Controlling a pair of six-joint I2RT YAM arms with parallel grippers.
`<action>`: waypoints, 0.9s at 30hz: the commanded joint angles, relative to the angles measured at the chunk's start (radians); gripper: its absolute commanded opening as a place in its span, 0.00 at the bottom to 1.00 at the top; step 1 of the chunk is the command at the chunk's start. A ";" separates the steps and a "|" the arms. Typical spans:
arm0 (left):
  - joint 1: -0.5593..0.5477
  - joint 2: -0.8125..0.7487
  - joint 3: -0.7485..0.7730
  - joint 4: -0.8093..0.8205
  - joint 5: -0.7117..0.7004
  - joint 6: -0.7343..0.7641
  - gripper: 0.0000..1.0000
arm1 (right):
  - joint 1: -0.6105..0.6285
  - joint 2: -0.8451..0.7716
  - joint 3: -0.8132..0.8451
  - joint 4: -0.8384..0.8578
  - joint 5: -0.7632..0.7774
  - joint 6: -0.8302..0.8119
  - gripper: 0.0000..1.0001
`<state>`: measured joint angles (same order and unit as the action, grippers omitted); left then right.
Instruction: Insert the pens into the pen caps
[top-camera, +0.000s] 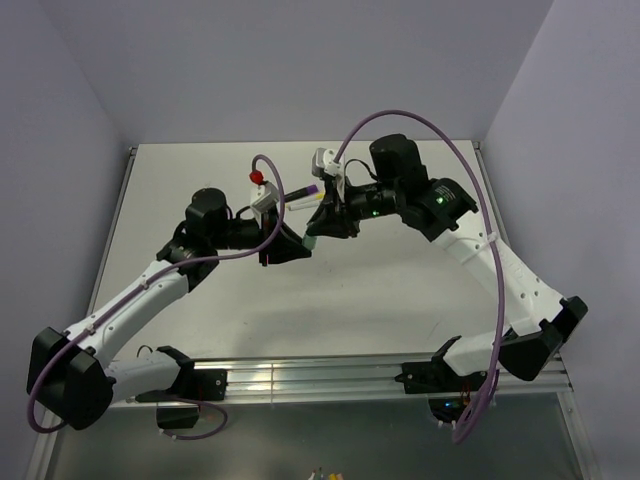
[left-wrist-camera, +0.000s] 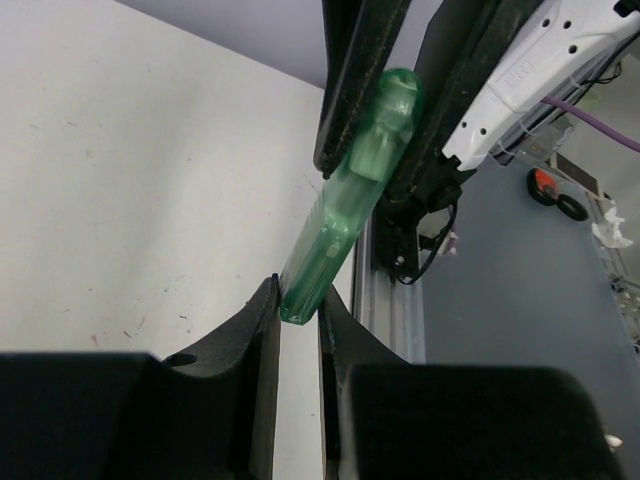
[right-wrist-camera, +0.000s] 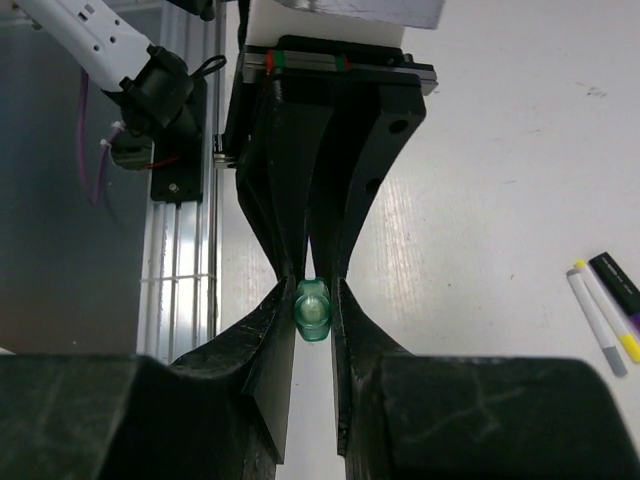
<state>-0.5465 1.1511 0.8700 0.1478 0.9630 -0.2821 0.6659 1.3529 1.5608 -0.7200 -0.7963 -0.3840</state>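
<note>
**Green pen held at both ends, handover under way**

The green pen (left-wrist-camera: 338, 215) is off the table (top-camera: 400, 290), in the air between the two arms, tilted, with one gripper on each end. The left gripper (left-wrist-camera: 298, 308) pinches the flat lower end of the translucent barrel between its fingertips. The right gripper (right-wrist-camera: 313, 300) comes in from the opposite side, and its jaws are pressed in on the rounded, narrower end. From the right wrist that end shows as a small green dome sitting right in the pinch, with the left fingers lined up straight behind it.

The rounded end looks like a cap of the same green, but the pictures do not show whether it is fully seated or only started on the barrel. My reading is that this is a handover: the pen passing from the right gripper to the left.

The next move calls for the right gripper to open and let go, with the left pinch firm so the slim barrel does not slide or pivot. After that the pen can go down on the table.

Further out, a grey-white pen (right-wrist-camera: 598, 325) and a black pen (right-wrist-camera: 622, 292) lie side by side on the table — too small to tell whether they are capped.
</note>
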 joint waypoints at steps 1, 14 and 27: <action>-0.006 -0.087 0.090 0.148 -0.020 0.035 0.00 | -0.031 0.055 -0.001 -0.156 0.037 0.017 0.07; -0.004 0.071 0.227 -0.384 -0.380 0.526 0.00 | -0.230 0.012 0.100 -0.156 -0.038 0.062 0.67; -0.070 0.516 0.521 -0.662 -0.828 0.833 0.00 | -0.381 -0.054 0.070 -0.136 -0.029 0.085 0.67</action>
<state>-0.5697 1.6230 1.3186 -0.4557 0.2867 0.4511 0.2962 1.3300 1.6108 -0.8757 -0.8272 -0.3141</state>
